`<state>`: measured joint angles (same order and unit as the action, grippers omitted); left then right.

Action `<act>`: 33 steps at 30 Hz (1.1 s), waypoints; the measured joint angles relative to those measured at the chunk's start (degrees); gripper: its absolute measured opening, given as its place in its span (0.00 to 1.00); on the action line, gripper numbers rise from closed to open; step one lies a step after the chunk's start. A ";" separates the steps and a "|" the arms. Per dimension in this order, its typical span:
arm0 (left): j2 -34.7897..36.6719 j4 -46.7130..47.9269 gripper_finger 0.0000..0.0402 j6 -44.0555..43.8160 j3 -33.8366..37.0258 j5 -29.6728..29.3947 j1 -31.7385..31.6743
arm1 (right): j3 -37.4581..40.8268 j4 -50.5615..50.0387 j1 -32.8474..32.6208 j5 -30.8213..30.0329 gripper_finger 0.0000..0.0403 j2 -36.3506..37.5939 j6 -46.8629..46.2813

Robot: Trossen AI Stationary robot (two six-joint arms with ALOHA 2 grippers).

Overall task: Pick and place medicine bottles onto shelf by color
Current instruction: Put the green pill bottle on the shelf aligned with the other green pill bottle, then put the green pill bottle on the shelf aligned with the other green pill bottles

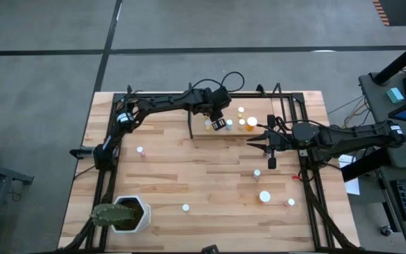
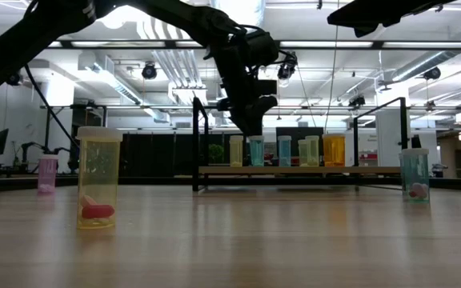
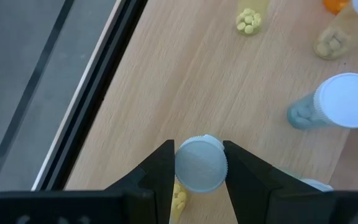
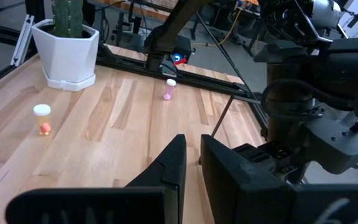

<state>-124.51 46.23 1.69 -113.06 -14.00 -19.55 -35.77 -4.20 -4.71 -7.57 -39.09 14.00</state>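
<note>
The shelf [image 1: 256, 111] is a small light-wood board with black bars at the table's far side. Several medicine bottles stand on it, among them a teal one [image 3: 344, 102], yellowish ones [image 3: 334, 40] and an orange one [image 2: 334, 150]. My left gripper [image 3: 199, 177] reaches over the shelf's left end [image 1: 217, 118], shut on a yellowish bottle with a pale cap [image 3: 201, 163]. My right gripper [image 1: 252, 143] hovers shut and empty right of the shelf. Loose bottles stand on the table: a pink one [image 1: 140, 150], a yellowish one [image 2: 98, 180] and a teal one [image 2: 414, 174]. My left gripper pinches the yellowish bottle at its pale cap [image 3: 216, 167], one finger on each side of it. The fingers slant down from above. The bottle stands upright below them, yellow pills [image 3: 179, 199] showing through its wall; in the low view its base looks set on the shelf board [image 2: 236, 150].
A white hexagonal pot with a cactus [image 1: 129, 215] stands at the near left corner. More loose bottles dot the near right part of the table [image 1: 265, 197]. Black frame bars [image 1: 309, 176] run along the table's sides. The table's middle [image 1: 189, 169] is bare wood.
</note>
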 joint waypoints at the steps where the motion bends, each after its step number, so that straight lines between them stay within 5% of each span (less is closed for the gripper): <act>1: 0.00 -0.16 0.26 0.00 0.00 0.04 0.00 | 0.00 0.02 0.00 0.00 0.09 0.00 -0.02; 19: 0.02 -0.17 0.27 -1.26 0.00 0.35 -0.66 | 0.00 0.00 -0.02 0.00 0.09 0.00 -0.02; 33: 0.02 -0.23 0.50 -1.40 0.00 0.39 -0.85 | 0.00 -0.02 0.00 0.00 0.09 0.00 0.00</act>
<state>-124.49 46.00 0.30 -113.06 -13.61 -20.40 -35.77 -4.23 -4.71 -7.57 -39.09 14.00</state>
